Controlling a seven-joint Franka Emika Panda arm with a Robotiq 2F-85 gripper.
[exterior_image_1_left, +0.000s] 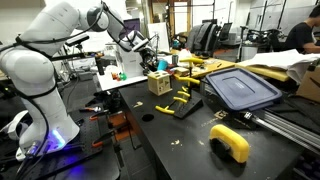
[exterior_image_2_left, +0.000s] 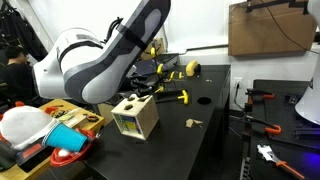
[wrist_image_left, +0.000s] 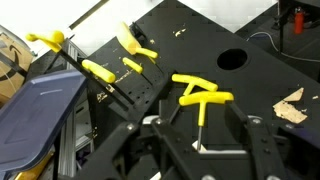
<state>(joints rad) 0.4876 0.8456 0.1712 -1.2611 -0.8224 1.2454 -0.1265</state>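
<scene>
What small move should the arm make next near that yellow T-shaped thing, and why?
Probably move the tool forward and down towards the wrench. In the wrist view its jaws stand wide open short of the yellow T-handle wrench, which stands upright in the black rack. They seem to hang back from it without touching, so closing now would likely miss.

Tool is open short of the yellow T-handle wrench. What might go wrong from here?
The tool is open with the yellow T-handle wrench between its fingers; only the thin shaft lies there, so closing may let it pivot or slip.
Other yellow-handled wrenches lie close beside it; a sideways move could knock them.
The round hole in the black table is near; a dropped wrench might roll in.
</scene>
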